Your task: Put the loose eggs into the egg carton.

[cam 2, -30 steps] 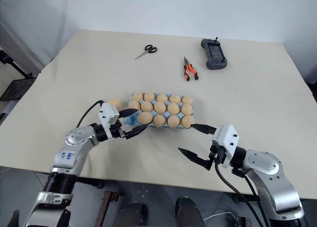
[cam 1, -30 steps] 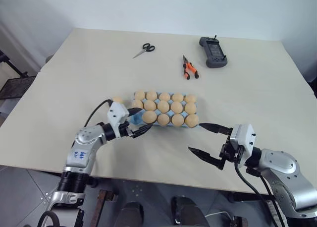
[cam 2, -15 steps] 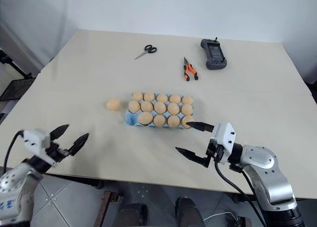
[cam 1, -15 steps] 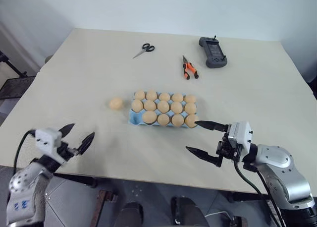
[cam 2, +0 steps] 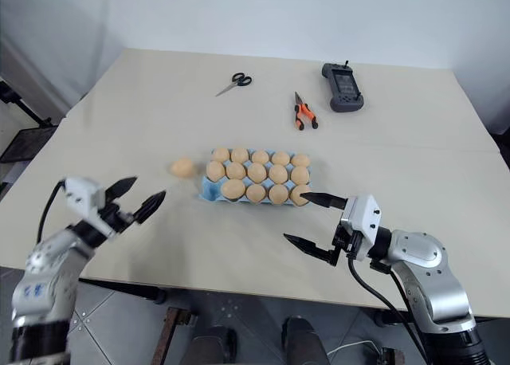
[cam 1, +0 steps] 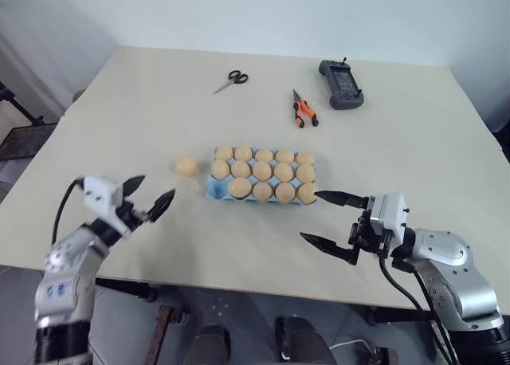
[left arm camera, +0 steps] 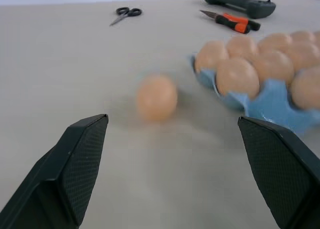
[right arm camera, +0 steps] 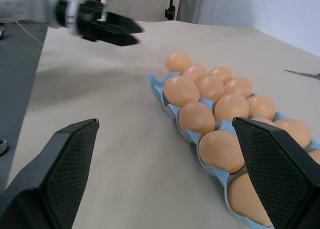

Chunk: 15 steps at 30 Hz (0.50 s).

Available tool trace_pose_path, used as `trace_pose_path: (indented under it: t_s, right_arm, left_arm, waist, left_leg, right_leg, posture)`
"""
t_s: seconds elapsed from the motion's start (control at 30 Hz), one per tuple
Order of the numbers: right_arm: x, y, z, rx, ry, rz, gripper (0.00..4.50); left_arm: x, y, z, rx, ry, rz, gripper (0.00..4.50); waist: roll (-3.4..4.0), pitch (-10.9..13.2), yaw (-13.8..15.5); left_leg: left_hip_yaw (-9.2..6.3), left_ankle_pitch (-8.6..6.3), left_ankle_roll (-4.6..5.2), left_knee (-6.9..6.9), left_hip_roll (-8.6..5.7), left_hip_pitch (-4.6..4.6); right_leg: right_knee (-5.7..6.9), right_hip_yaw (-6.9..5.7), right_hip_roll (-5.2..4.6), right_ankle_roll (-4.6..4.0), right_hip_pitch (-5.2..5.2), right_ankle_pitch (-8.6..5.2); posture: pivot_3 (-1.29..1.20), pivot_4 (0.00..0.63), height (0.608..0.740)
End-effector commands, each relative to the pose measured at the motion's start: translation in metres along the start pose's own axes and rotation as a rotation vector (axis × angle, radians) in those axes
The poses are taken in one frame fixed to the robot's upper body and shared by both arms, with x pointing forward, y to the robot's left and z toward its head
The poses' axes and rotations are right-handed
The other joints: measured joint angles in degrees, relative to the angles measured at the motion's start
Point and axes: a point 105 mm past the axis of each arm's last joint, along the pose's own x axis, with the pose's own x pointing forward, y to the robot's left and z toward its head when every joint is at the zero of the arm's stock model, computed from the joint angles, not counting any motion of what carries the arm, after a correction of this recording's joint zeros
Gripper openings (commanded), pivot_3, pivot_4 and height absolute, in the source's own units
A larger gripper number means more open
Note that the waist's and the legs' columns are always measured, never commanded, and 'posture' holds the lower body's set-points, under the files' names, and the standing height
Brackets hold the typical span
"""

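Egg carton point(cam 1: 215, 188), light blue, lay at centre of the frame on a beige table point(cam 1: 382, 142), fourteen of its cups filled and the near-left corner cup showing bare blue. Loose egg point(cam 1: 186, 166), one item, pale tan-orange, rested on the tabletop just left of the carton, apart from it. Left gripper point(cam 1: 148, 198), lower left of the frame, stood with its black fingers spread wide and nothing between them, near the table's front edge and short of the egg; in its wrist view the egg point(left arm camera: 157, 97) sat ahead, roughly between the two fingers. Right gripper point(cam 1: 327, 217), lower right of centre, likewise gaped wide and empty, just in front of the carton's right end. Scissors point(cam 1: 231, 80), orange-handled pliers point(cam 1: 304, 110) and a dark handheld controller point(cam 1: 343, 84) lay in the upper part of the frame, well apart from the work. Handling note, as judgement: the step in hand looked to be fetching the last egg with the left gripper. A good approach would keep the egg centred between the fingers, close gently across its middle so it neither rolls nor cracks, then lower it into the bare corner cup without knocking its neighbours.
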Motion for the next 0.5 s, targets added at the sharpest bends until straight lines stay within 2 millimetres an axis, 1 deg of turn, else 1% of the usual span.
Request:
trace_pose_path:
  t_s: [0.03,0.07,0.13,0.27,0.37,0.5]
  right_arm:
    - [0.0,-0.002,0.009,-0.021,-0.023,0.0,4.5]
    - [0.0,-0.002,0.009,-0.022,-0.025,-0.002,4.5]
    - [0.001,-0.002,0.01,-0.023,-0.027,-0.003,4.5]
    - [0.003,-0.001,0.011,-0.022,-0.035,-0.013,4.5]
    - [0.003,0.0,0.012,-0.017,-0.04,-0.021,4.5]
    - [0.003,0.002,0.014,-0.007,-0.052,-0.028,4.5]
  left_arm:
    - [0.033,0.014,0.01,0.042,0.006,0.025,4.4]
    - [0.044,0.02,0.012,0.058,0.013,0.037,4.4]
    - [0.059,0.027,0.011,0.067,0.037,0.045,4.4]
    - [0.079,0.027,0.002,0.059,0.084,0.015,4.4]
    - [0.088,0.022,-0.006,0.03,0.118,-0.028,4.4]
    - [0.092,0.015,-0.012,0.001,0.13,-0.076,4.4]
  waist:
    - [0.0,0.0,0.01]
    - [-0.02,0.01,0.14]
    - [-0.03,0.02,0.22]
    - [-0.04,0.02,-0.05]
    - [-0.04,0.02,0.09]
    - [-0.06,0.03,0.22]
  left_leg:
    - [0.01,0.0,0.0,0.0,0.0,0.0]
    - [0.0,0.0,-0.01,0.01,0.0,-0.03]
    - [-0.02,0.03,-0.05,0.07,-0.02,-0.07]
    - [0.11,0.02,-0.03,0.06,-0.04,-0.05]
    - [0.11,0.02,-0.04,0.04,-0.02,-0.12]
    - [0.09,0.02,-0.03,0.06,-0.02,-0.18]
  right_leg:
    - [0.05,0.0,0.01,0.01,-0.04,0.01]
    - [0.08,-0.01,0.02,0.02,-0.06,0.01]
    - [0.1,-0.07,0.08,0.03,-0.08,0.02]
    - [0.1,-0.03,0.06,0.12,-0.11,0.06]
    - [0.1,-0.04,0.06,0.12,-0.21,0.06]
    - [0.09,-0.04,0.04,0.12,-0.22,0.06]
  posture:
    - [0.0,0.15,0.74]
    - [0.0,0.15,0.74]
    - [0.0,0.15,0.74]
    - [0.0,0.15,0.74]
    - [0.0,0.15,0.74]
    - [0.0,0.15,0.74]
